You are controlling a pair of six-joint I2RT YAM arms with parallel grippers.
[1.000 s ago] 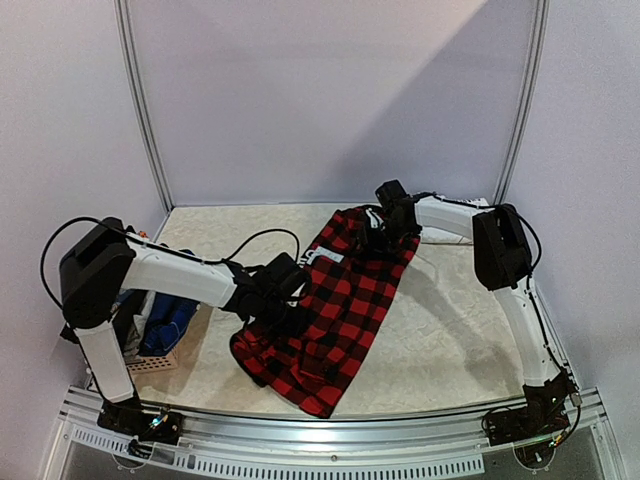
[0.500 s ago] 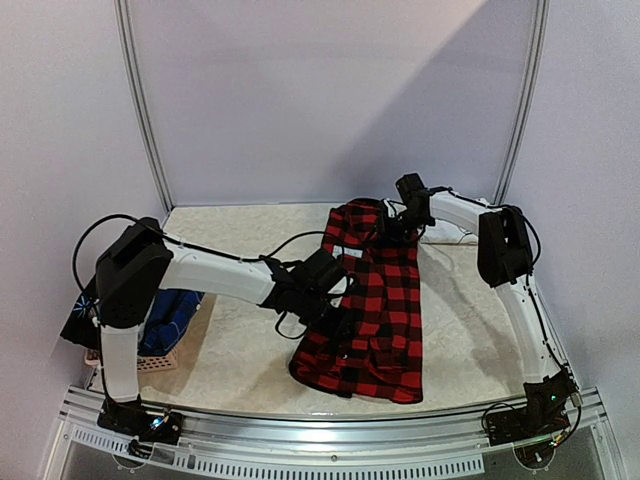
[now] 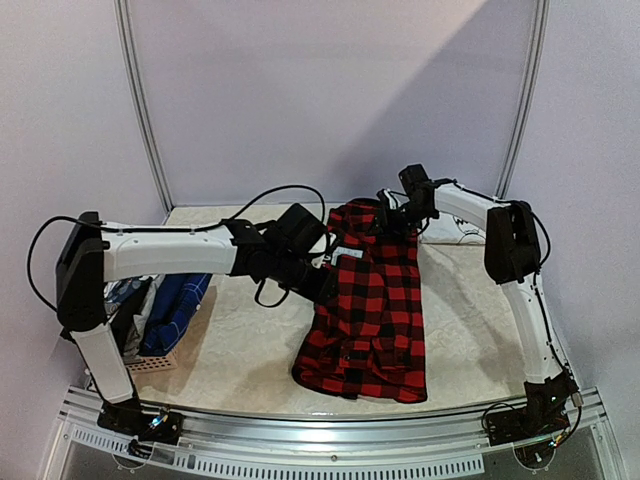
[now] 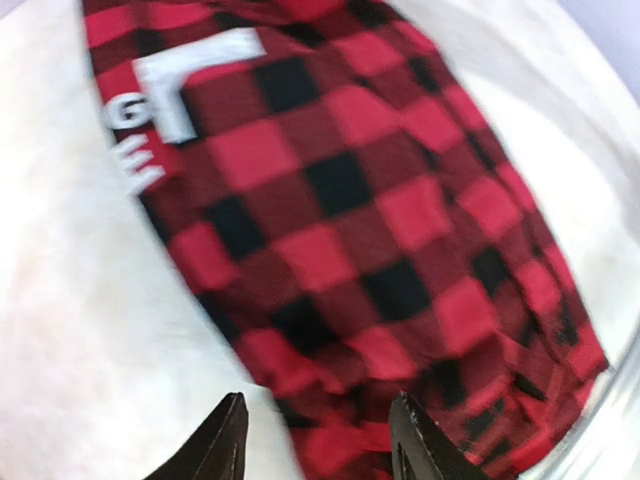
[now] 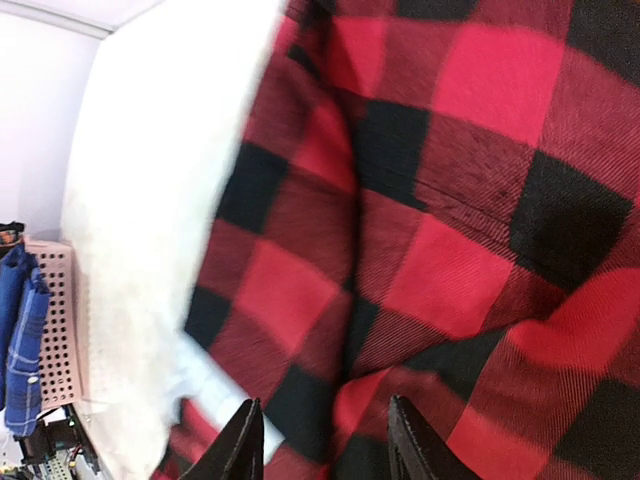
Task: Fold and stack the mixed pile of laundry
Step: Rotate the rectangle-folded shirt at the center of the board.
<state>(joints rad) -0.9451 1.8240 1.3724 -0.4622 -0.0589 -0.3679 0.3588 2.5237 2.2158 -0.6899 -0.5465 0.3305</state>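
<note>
Stretching from the far middle of the cream-covered table (image 3: pixel 250 340) towards its near edge, the red-black plaid shirt (image 3: pixel 375 310) is being shown laid out lengthwise. It is lying mostly flat, with its near end rumpled and its far end bunched up. The left gripper (image 3: pixel 322 283) is being held over the shirt's left edge, nearer the far end than the near one, on an arm reaching across from the left. In the blurred left wrist view its two fingers (image 4: pixel 228 445) are being held wide apart, clear of the cloth. The shirt is being seen below them, its white lettering (image 4: pixel 150 130) lying near the edge of the cloth beside bare table. The right gripper (image 3: pixel 385 218) is being held at the shirt's far end, a little above the bunched cloth. In the right wrist view its fingers (image 5: pixel 243 445) are being shown spread, with plaid cloth filling the gap between them; that cloth is not being pinched. Well apart from the shirt, at the table's left edge, a pinkish basket (image 3: pixel 150 362) is being filled by blue garments (image 3: pixel 175 305), a blue plaid piece (image 5: pixel 20 320) among them.
</note>
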